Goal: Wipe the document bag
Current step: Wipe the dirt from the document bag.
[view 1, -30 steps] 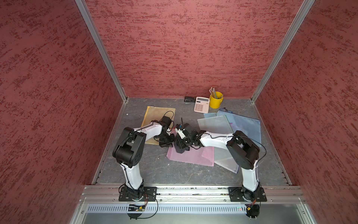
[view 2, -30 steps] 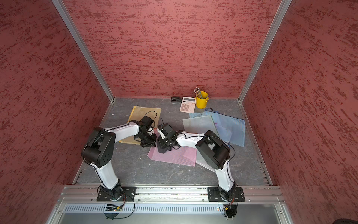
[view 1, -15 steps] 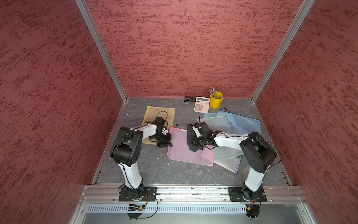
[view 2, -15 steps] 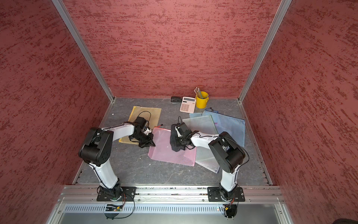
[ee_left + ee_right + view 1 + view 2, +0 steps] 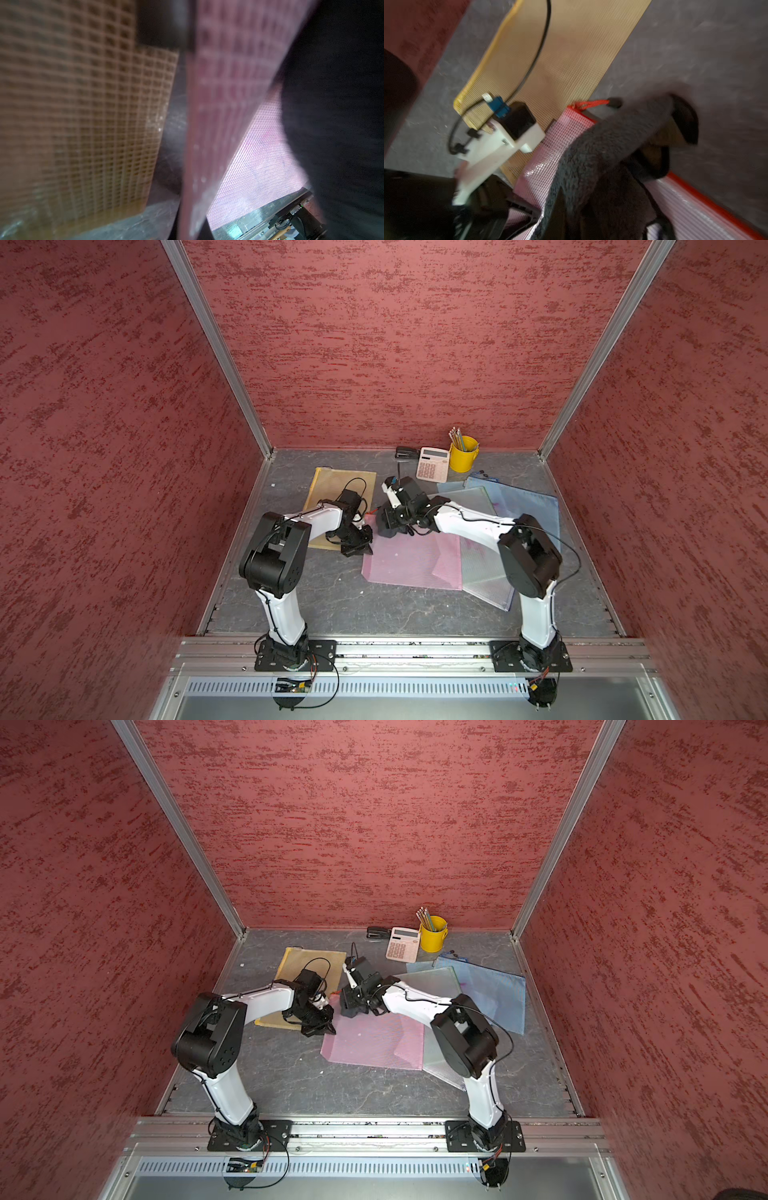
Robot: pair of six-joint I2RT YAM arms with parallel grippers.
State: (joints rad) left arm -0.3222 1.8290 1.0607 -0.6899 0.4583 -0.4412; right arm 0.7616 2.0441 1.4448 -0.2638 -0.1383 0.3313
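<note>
The pink bag [image 5: 411, 562] is lying in the middle of the grey table [image 5: 332, 605], and one side of it is resting over a see-through bag [image 5: 484, 572]. The right gripper [image 5: 388, 526] is squeezing a dark fuzzy cloth [image 5: 602, 145] tight. It is holding the cloth up over the far corner of the pink bag, close to the red zipper pull [image 5: 593, 102]. The left gripper [image 5: 362, 546] is closed too. It looks to be pinching the edge of the pink bag on its own side and lifting that edge a little off the table. A yellow bag [image 5: 332, 489] is lying just beside it, under the left arm. So I think the wiping step is going on: one gripper is holding the bag in place and the other is rubbing it. The cloth is lifted over one corner, so most of the pink bag is waiting for a rub, and I cannot tell how clean it is. For the next move, the cloth needs sliding flat across the pink bag toward the other side, with a gentle push down. The left gripper needs a firm hold so the bag is not sliding along. The two grippers are very near each other, so they could bump.
</note>
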